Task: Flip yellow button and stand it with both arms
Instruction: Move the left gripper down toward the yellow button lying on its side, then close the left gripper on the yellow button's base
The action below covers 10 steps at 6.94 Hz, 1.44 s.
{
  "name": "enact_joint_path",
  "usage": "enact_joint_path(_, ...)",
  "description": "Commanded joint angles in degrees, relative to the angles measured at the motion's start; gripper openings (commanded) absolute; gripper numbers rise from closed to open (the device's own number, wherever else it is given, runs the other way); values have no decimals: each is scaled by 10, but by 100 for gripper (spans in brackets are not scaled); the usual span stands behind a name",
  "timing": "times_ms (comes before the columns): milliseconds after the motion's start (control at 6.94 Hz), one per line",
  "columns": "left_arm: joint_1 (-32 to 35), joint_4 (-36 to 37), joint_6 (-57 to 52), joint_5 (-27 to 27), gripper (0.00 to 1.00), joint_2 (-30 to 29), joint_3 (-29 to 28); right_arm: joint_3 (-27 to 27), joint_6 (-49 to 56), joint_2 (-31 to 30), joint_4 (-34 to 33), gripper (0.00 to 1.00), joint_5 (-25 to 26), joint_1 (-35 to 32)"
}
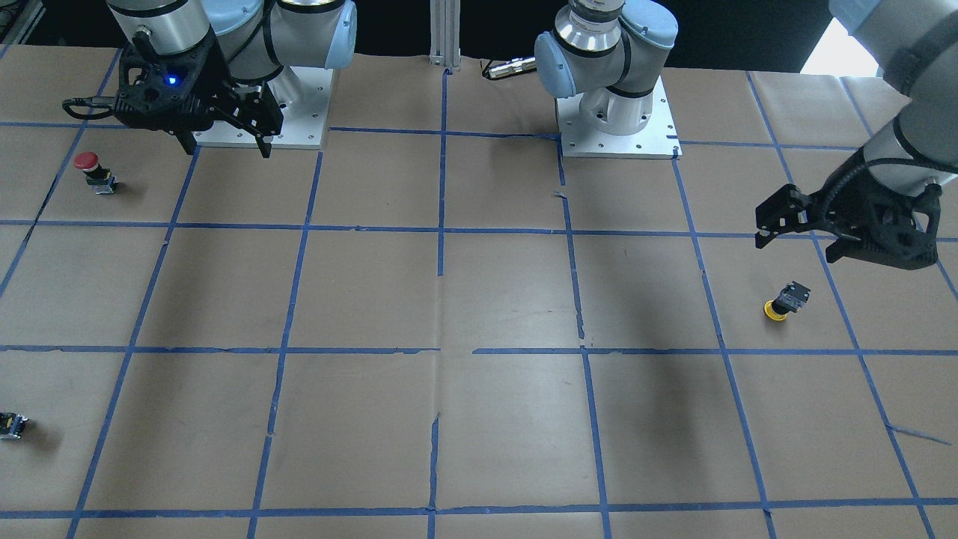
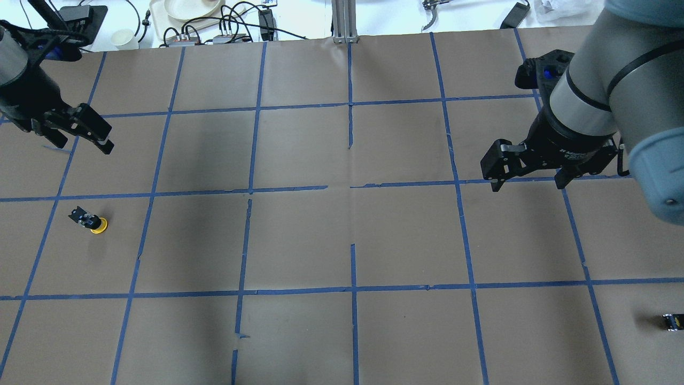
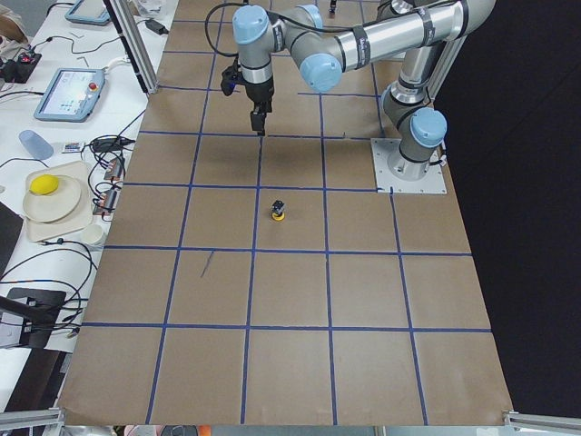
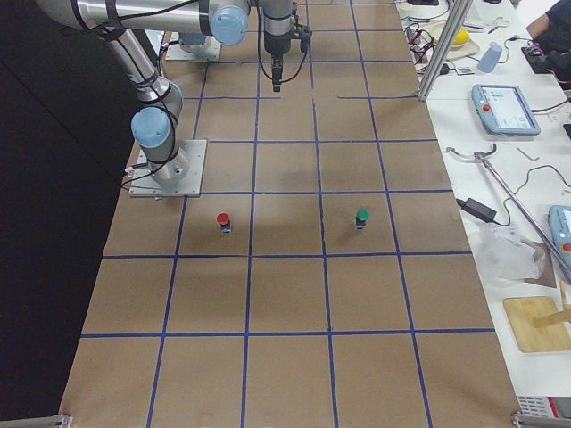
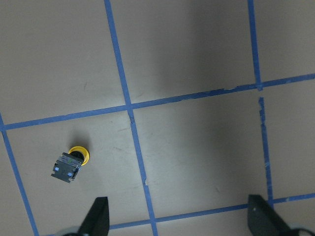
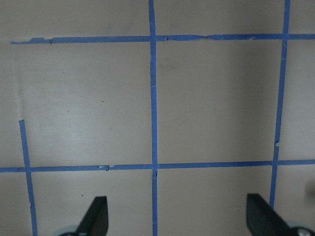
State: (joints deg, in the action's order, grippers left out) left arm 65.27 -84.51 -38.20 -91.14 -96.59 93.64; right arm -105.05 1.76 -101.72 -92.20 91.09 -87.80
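The yellow button lies tilted on the brown paper, yellow cap low and black body with contact block raised. It also shows in the overhead view, the exterior left view and the left wrist view. My left gripper hangs open and empty above the table, a little toward the robot's side of the button; it also shows in the overhead view. My right gripper is open and empty on the far side of the table, over bare paper.
A red-capped button stands near my right gripper. A small dark switch block lies at the table's right end. A green-capped button shows in the exterior right view. Blue tape lines grid the paper. A bench with clutter flanks the table on one side.
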Motion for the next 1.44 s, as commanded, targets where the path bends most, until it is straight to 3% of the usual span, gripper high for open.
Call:
enact_joint_path(0, -78, 130, -140, 3, 100, -30, 76, 0, 0, -1, 0, 100, 0, 0)
enact_joint_path(288, -89, 316, -234, -3, 100, -46, 179, -1, -1, -1, 0, 100, 0, 0)
enact_joint_path(576, -134, 330, -260, 4, 100, -69, 206, -2, -1, -1, 0, 100, 0, 0)
enact_joint_path(1008, -137, 333, -269, 3, 97, -90, 210, -1, -1, -1, 0, 100, 1, 0)
enact_joint_path(1152, -137, 334, -272, 3, 91, -91, 210, -1, -1, -1, 0, 100, 1, 0)
enact_joint_path(1296, -137, 340, -272, 3, 75, -91, 209, -1, -1, -1, 0, 100, -1, 0)
